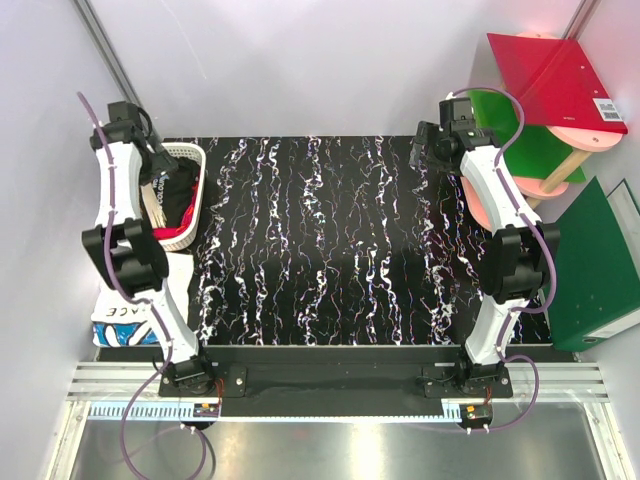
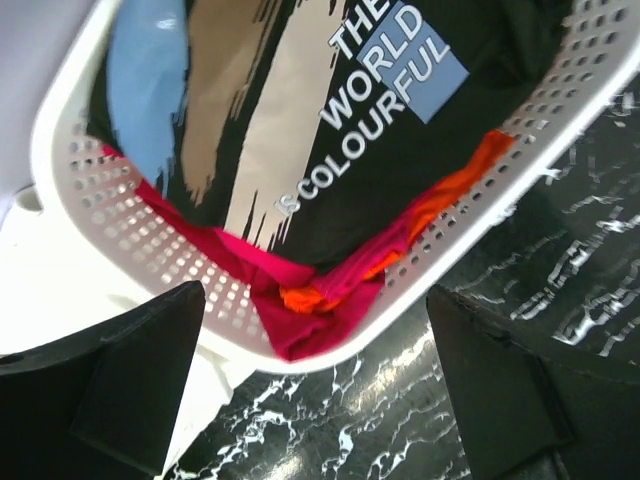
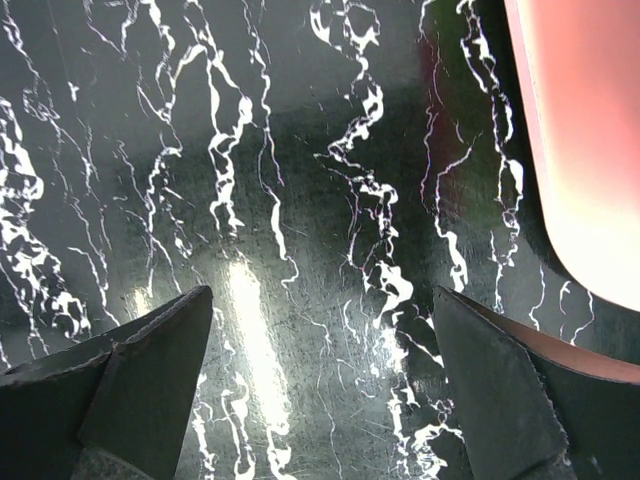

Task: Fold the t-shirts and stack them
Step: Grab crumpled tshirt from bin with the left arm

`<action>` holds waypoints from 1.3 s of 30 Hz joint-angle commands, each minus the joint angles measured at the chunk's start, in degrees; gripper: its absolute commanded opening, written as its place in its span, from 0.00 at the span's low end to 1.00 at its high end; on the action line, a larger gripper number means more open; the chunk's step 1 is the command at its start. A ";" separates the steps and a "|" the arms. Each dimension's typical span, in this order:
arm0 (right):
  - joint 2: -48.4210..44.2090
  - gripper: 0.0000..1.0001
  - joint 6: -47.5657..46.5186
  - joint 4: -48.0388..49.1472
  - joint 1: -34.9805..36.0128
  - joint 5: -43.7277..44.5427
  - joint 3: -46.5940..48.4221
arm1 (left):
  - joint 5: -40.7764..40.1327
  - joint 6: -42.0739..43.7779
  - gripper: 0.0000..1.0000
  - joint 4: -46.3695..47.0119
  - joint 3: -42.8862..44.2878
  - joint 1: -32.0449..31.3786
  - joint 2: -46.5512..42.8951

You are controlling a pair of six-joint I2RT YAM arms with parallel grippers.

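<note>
The left pincer is hanging wide open, gripping nothing, above the basket at the far left corner of the desk, where a black t-shirt is lying on red ones. The right pincer, likewise spread and empty, is hovering near the far right corner. The pick-up looks just beginning: next, the left must descend and pinch black cloth.
</note>
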 commanded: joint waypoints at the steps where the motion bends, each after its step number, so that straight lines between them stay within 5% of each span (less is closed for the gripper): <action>1: -3.41 0.99 -0.37 0.50 -0.25 -0.28 -1.16 | 0.13 1.44 0.99 4.05 2.34 -0.10 4.19; 11: -4.47 0.99 -1.86 0.33 -0.25 0.25 -1.69 | -0.05 -1.20 0.99 2.64 6.29 0.07 17.65; 14: -4.55 0.99 -1.95 0.33 -0.26 -0.01 -1.95 | -0.23 -1.20 0.90 2.20 6.04 0.07 19.41; 15: -4.56 0.99 -1.86 0.41 -0.26 -0.10 -1.95 | 0.82 -1.28 0.81 2.03 6.03 0.16 19.67; 16: -4.47 0.99 -2.04 0.33 -0.26 -0.19 -1.95 | 1.18 -1.37 0.18 1.94 5.86 0.34 20.37; 17: -4.55 0.99 -2.04 0.33 -0.26 -0.19 -1.95 | 1.09 -1.63 0.00 1.24 6.03 0.42 20.64; 21: -4.73 0.99 -2.04 0.33 -0.25 -0.28 -2.04 | -0.83 -3.22 0.00 0.88 3.93 0.16 16.26; 31: -4.29 0.99 -0.72 0.24 -0.17 -2.39 -3.01 | -1.90 -7.96 0.00 3.16 1.11 -0.72 -12.45; 39: -3.77 1.00 -0.81 -0.37 -0.17 1.38 -1.78 | 8.53 -12.18 0.00 5.62 -1.96 -15.29 -19.00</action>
